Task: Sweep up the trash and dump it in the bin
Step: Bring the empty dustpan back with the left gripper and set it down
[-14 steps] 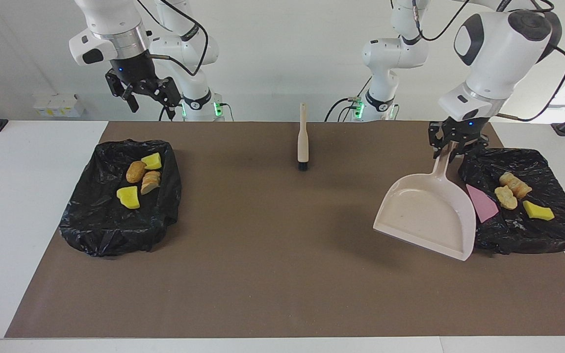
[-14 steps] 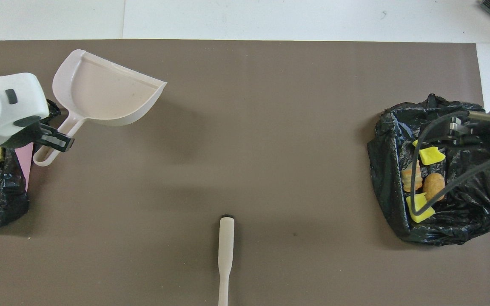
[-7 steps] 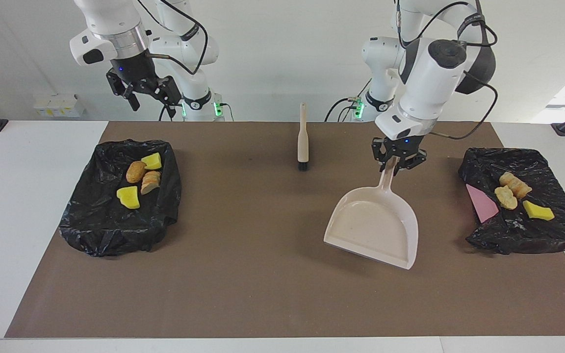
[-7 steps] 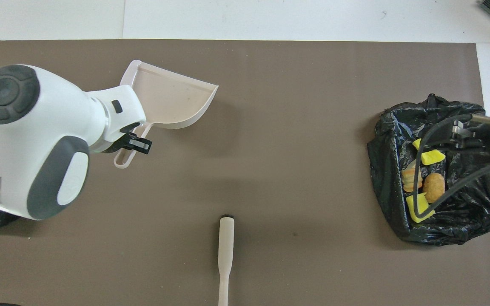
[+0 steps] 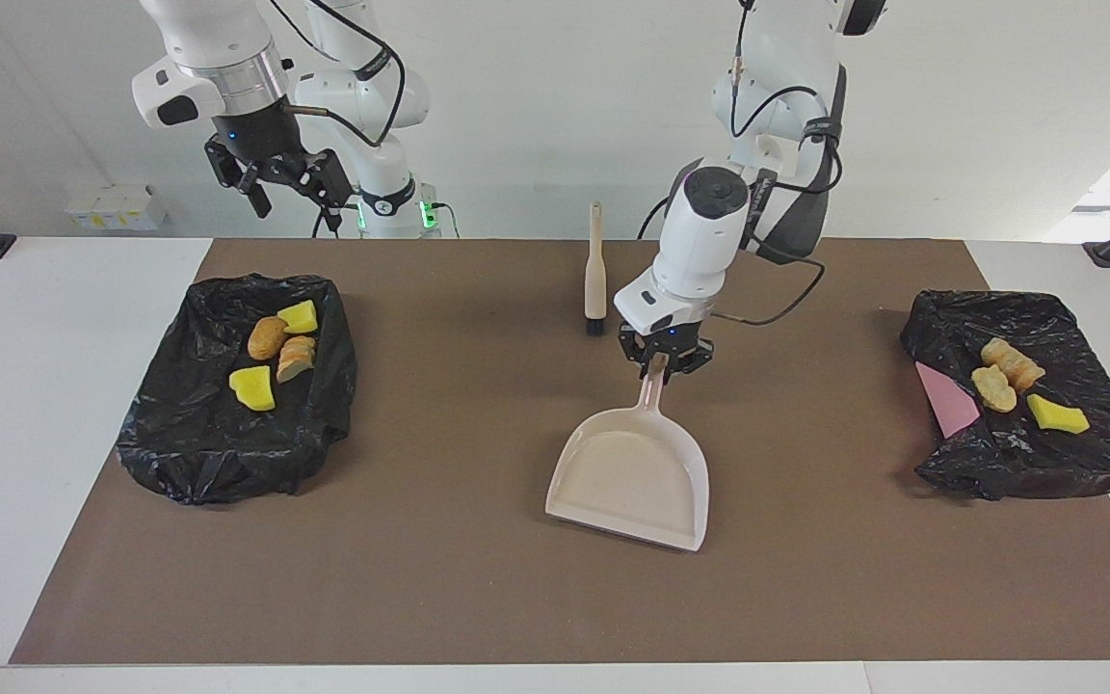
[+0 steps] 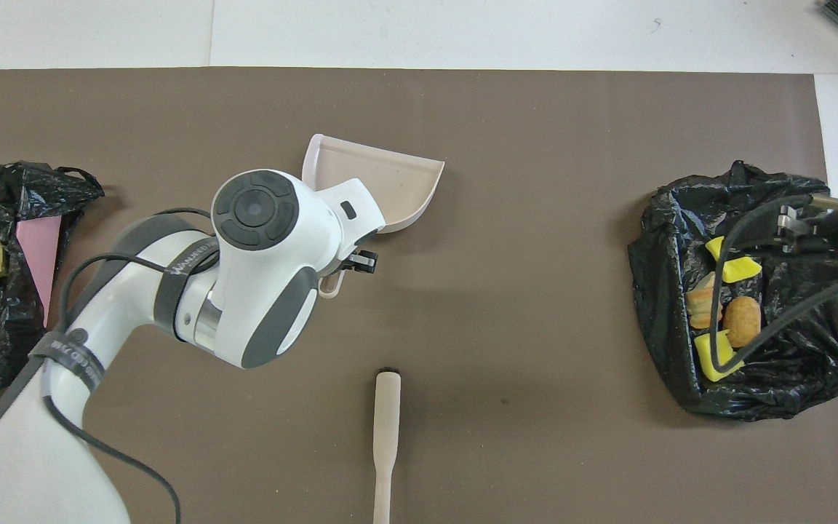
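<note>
Brown mat (image 5: 478, 598): left claw (image 5: 664, 363) carried dustpan (image 5: 634, 477) to centre.

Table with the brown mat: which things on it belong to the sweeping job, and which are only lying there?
Belong to the job:
- dustpan, empty, held by the left gripper over the middle of the mat
- hand brush, lying untouched
- trash pieces in one black bin bag
- trash pieces in the other black bin bag

Only lying there:
- pink sheet on that second bag
- right gripper, open, waiting above
</note>
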`<state>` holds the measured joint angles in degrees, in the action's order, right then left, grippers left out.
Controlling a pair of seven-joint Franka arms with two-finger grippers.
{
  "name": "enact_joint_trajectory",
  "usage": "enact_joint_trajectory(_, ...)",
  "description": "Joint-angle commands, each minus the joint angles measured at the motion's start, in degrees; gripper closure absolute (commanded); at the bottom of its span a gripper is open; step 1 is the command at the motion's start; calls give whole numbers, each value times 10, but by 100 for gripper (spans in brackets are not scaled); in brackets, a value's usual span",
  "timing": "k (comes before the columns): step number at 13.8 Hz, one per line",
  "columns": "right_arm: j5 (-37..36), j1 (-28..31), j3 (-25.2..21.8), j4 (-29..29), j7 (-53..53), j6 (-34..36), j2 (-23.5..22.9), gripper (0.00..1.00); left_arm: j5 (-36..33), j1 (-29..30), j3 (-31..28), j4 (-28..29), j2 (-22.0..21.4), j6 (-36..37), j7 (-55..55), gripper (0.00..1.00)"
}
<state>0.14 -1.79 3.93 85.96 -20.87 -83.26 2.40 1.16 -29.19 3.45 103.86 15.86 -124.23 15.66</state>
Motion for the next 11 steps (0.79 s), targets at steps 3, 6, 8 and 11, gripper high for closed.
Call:
enact_joint_trajectory(3,14,11,2,15,14,-2,13,0,0,-48,-12,-1,10,-26,155,99)
enact_joint_trajectory(6,14,10,2,14,14,-2,13,0,-2,-43,-14,-1,9,-7,157,0)
enact_joint_trajectory(8,14,11,2,15,13,-2,13,0,-3,-32,-19,-7,3,-4,155,0)
enact_joint_trajectory(11,14,11,2,14,14,-2,13,0,-19,1,-20,-27,0,9,150,0)
